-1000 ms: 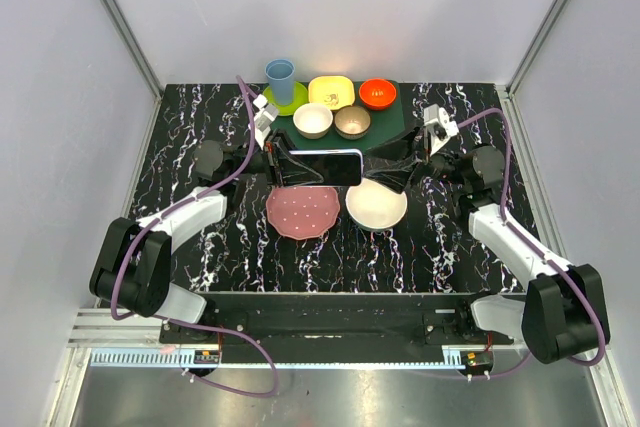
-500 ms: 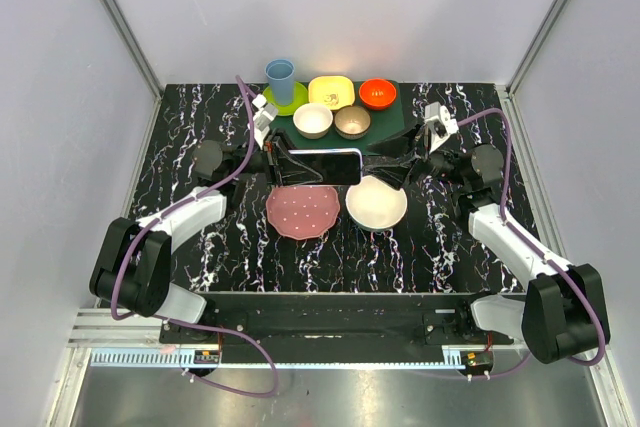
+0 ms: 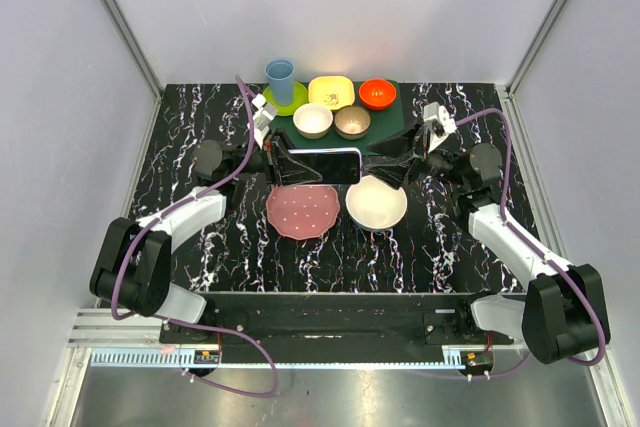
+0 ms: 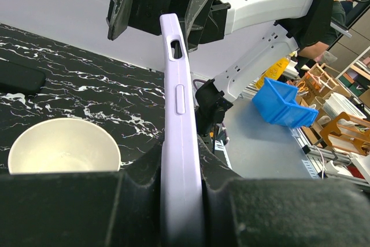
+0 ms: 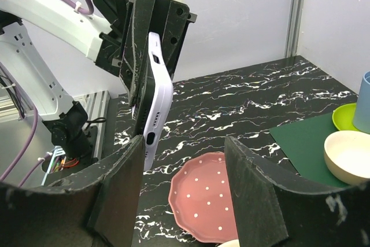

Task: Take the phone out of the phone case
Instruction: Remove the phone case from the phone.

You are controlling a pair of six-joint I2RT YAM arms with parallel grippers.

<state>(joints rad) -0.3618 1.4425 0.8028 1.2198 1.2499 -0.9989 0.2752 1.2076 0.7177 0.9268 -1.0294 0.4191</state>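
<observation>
My left gripper [image 3: 277, 160] is shut on the left end of the phone case [image 3: 360, 156], a pale lavender shell, and holds it level above the table. The phone [image 3: 322, 166] sits in the case with its black screen facing the front. In the left wrist view the case's lavender edge [image 4: 178, 102] runs between the jaws of the left gripper [image 4: 182, 184]. My right gripper [image 3: 396, 161] is open and empty, just off the phone's right end. In the right wrist view the case [image 5: 156, 99] hangs ahead and left of the open right gripper [image 5: 185, 183].
A pink dotted plate [image 3: 301, 211] and a cream bowl [image 3: 376, 204] lie under and in front of the phone. Behind, a green mat [image 3: 395, 125] carries two bowls, a yellow dish [image 3: 331, 92] and a red bowl [image 3: 377, 93]. A blue cup [image 3: 280, 79] stands on a green saucer.
My right gripper has edged left toward the phone's right end. The left gripper and the phone in its case have stayed in place.
</observation>
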